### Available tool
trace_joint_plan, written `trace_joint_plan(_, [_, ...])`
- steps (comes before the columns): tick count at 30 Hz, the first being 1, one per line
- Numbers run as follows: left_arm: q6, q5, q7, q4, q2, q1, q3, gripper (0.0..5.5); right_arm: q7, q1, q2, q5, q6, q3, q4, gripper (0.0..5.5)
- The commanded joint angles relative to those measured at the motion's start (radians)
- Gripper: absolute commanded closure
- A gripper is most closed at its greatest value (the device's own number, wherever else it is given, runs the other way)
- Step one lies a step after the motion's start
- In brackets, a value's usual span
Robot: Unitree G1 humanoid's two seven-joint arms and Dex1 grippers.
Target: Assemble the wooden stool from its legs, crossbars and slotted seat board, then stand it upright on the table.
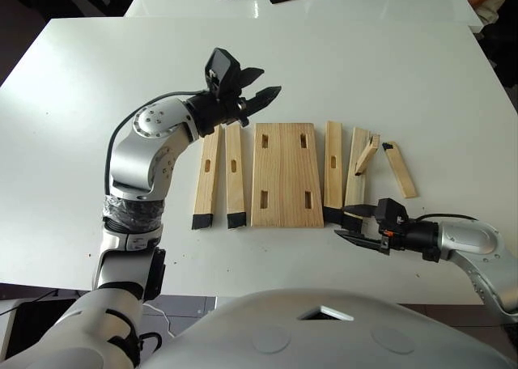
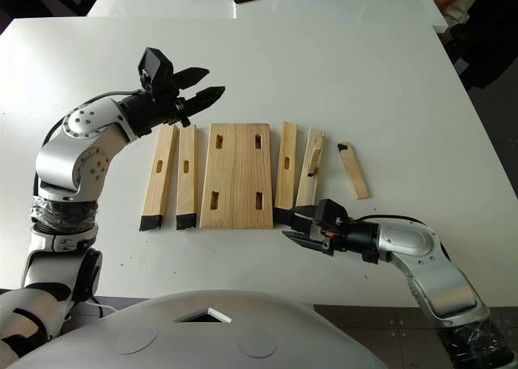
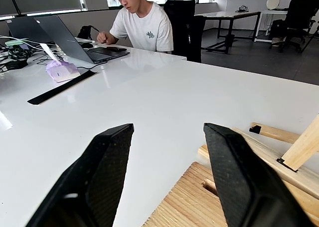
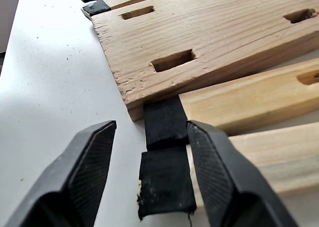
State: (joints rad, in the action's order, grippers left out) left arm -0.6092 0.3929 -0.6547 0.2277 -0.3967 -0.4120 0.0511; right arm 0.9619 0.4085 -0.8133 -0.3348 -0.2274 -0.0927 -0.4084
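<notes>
Legs point(image 1: 207, 175): 4 | crossbars point(image 1: 400, 171): 2 | seat board point(image 1: 282, 175): 1

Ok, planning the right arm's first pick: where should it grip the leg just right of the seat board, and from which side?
Its black-capped near end, coming in low from the table's near edge, where the open right tool sits. The leg lies flat and that cap ends about level with the seat board's near edge; farther up, board and neighbouring leg probably crowd its sides.
</notes>
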Motion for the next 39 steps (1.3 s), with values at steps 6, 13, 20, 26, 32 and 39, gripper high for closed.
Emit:
trace_joint_plan(6, [-0.01, 0.0, 0.008, 0.018, -0.005, 0.016, 0.005, 2.88, 0.032, 0.031, -0.04, 0.051, 0.072, 0.028, 0.17, 2.88])
trace_joint_plan(13, [-0.013, -0.001, 0.024, 0.042, -0.005, 0.043, -0.003, 2.88, 0.056, 0.089, -0.104, 0.027, 0.082, 0.136, 0.134, 2.88])
trace_joint_plan(20, [-0.013, 0.002, 0.044, 0.069, -0.009, 0.08, -0.021, 2.88, -0.027, 0.141, -0.053, -0.151, -0.041, 0.371, -0.073, 2.36])
trace_joint_plan(26, [-0.02, 0.005, 0.071, 0.105, -0.007, 0.117, -0.036, 2.88, -0.267, 0.151, 0.063, -0.091, -0.176, 0.347, -0.176, 2.0])
trace_joint_plan(32, [-0.018, 0.004, 0.091, 0.11, 0.006, 0.126, -0.031, 2.88, -0.373, 0.135, 0.169, 0.004, -0.191, 0.217, -0.111, 1.85])
trace_joint_plan(39, [-0.018, 0.008, 0.085, 0.098, 0.003, 0.107, -0.025, 2.88, -0.402, 0.122, 0.242, 0.031, -0.149, 0.189, -0.024, 1.85])
